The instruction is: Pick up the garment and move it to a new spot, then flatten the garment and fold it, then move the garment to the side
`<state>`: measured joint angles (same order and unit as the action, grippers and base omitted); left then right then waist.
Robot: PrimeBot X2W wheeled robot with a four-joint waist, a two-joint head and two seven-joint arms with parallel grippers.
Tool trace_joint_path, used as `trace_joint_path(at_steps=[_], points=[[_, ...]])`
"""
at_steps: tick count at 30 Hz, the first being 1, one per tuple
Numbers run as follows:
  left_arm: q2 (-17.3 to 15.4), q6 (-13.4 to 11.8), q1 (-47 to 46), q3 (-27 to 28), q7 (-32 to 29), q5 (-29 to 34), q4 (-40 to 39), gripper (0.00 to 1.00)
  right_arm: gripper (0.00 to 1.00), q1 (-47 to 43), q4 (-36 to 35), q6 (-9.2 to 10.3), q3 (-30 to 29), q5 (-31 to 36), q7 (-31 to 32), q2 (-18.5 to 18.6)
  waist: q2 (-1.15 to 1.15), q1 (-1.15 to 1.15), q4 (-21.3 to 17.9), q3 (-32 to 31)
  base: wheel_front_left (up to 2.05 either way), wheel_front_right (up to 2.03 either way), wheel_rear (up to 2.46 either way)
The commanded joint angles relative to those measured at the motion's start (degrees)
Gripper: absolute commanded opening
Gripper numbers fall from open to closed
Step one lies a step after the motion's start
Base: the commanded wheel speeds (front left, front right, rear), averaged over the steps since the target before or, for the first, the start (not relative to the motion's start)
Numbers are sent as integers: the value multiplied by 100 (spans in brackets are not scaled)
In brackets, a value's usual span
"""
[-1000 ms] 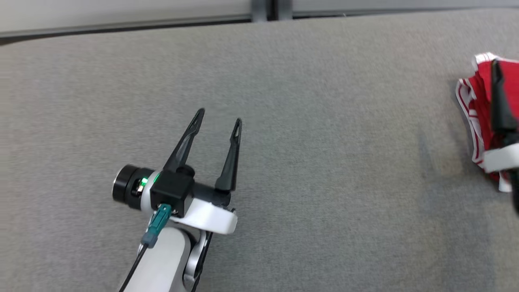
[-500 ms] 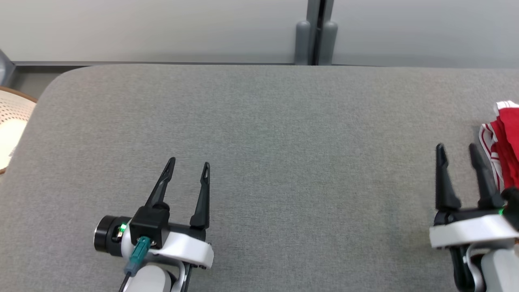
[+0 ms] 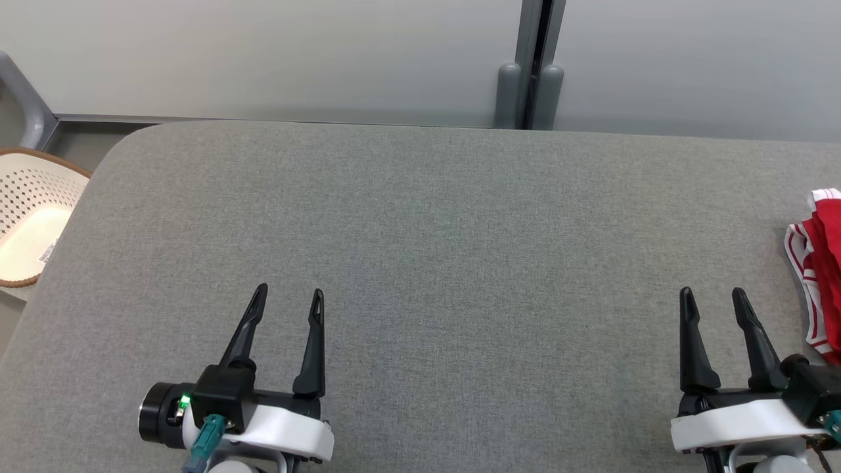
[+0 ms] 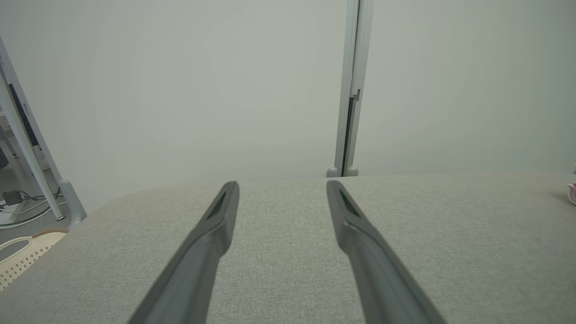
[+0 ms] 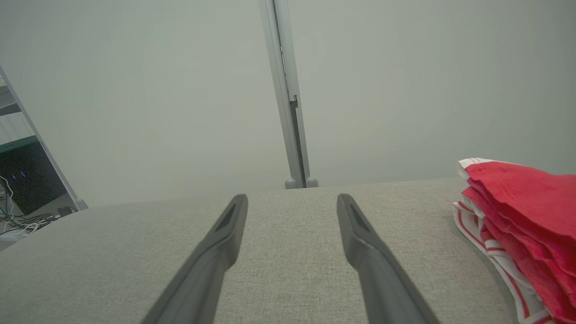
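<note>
Left gripper (image 3: 290, 290) and right gripper (image 3: 711, 291) spread, empty, over table (image 3: 460, 230). Garment (image 3: 824, 263) folded at right edge: final step looks done; no grasp needed next.

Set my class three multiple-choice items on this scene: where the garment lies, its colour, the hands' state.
1. Where on the table is the garment? A far left B middle C right side
2. The garment's main colour? A blue B red C green
3. The left hand and right hand are: A open, empty B shut on cloth C one open, one shut
Answers: C, it lies right of the right hand; B, red cloth with white trim; A, fingers apart, nothing between them.
</note>
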<state>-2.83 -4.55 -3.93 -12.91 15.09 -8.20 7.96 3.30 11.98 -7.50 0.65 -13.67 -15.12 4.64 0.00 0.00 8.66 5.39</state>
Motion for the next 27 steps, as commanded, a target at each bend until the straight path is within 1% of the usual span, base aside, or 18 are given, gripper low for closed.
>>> trace_joint_path(at_steps=[1,4,6,12,18,27], points=[[-20,-23,68,14,7,59,-6,100,100,-52,-48,3,7,69,-2,-8,0,0,4,-7,0,0,0],[-19,-58,92,16,7,-42,30,100,100,-33,-66,3,-2,103,-2,-25,0,0,8,-14,0,0,0],[-19,13,95,9,7,-102,40,100,100,-27,-74,3,-19,118,-2,-34,0,0,12,-19,0,0,0],[-21,95,72,4,7,-154,68,100,100,-20,-23,3,-27,80,-1,-61,0,0,10,-34,0,0,0],[-20,30,94,81,7,-322,-58,100,100,-2,-15,3,-23,74,-2,-70,0,0,1,-27,0,0,0],[-20,47,115,60,7,-253,-51,100,100,13,51,3,-6,116,-1,-70,0,0,-12,-56,0,0,0]])
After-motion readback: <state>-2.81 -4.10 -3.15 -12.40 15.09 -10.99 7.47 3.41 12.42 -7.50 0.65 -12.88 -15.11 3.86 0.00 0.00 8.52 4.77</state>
